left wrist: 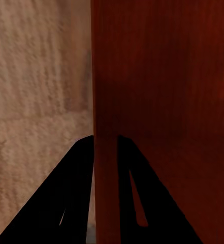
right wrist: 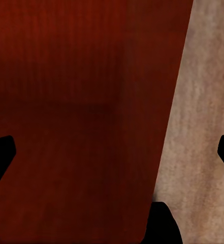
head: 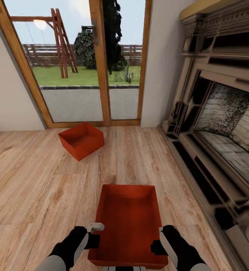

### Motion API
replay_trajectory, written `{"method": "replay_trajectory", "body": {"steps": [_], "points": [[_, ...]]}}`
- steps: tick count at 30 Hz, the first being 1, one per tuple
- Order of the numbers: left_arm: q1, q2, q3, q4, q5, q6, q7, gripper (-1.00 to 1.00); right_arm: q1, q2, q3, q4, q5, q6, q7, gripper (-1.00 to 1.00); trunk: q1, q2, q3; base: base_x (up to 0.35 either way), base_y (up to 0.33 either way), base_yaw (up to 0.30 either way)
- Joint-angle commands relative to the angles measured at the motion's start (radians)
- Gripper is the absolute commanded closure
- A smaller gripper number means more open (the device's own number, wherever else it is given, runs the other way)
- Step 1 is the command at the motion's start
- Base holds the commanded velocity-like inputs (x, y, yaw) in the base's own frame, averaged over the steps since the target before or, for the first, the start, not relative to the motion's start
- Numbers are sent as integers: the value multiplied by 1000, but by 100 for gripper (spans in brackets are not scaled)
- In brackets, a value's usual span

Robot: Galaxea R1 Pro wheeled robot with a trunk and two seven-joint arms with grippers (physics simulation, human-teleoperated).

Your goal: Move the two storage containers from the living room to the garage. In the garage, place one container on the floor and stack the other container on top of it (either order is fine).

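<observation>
two red-orange bins on the living room's plank floor, the near one held only at its left long side, the right gripper open around the right wall.

head view: the near container (head: 129, 222) lies with its long axis running straight away from the robot toward the glass doors (head: 79, 60), open side up; the left gripper (head: 91, 237) meets its left wall and the right gripper (head: 161, 241) its right wall. the far container (head: 81, 140) sits turned diagonally near the doors, well apart from the first. the fireplace (head: 218, 113) lines the floor's right edge. left wrist view: the left gripper's fingers (left wrist: 71, 198) pinch the bin's thin wall between them. right wrist view: the right gripper's fingers (right wrist: 0, 157) stand spread wide astride the bin's wall.
</observation>
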Motion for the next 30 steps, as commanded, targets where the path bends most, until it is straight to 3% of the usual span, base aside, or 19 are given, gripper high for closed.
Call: {"method": "replay_trajectory", "body": {"steps": [1, 17, 18, 30], "points": [[0, 0, -2, -2, -1, 5, -1, 100, 0, -1, 4, -1, -11, 3, -9, -100, 0, 0, -1, 0, 0, 0], [-1, 0, -2, -3, -1, 6, -1, 100, 0, -2, 3, -2, -10, 3, -9, -100, 0, 0, -1, 0, 0, 0], [-1, 0, 54, -3, -4, 6, -2, 100, 0, -3, 2, -3, -10, 3, -9, -100, 0, 0, -1, 0, 0, 0], [0, 0, 69, -5, -6, 6, -7, 100, 0, -3, 2, -3, -10, 2, -9, -100, 0, 0, -1, 0, 0, 0]]}}
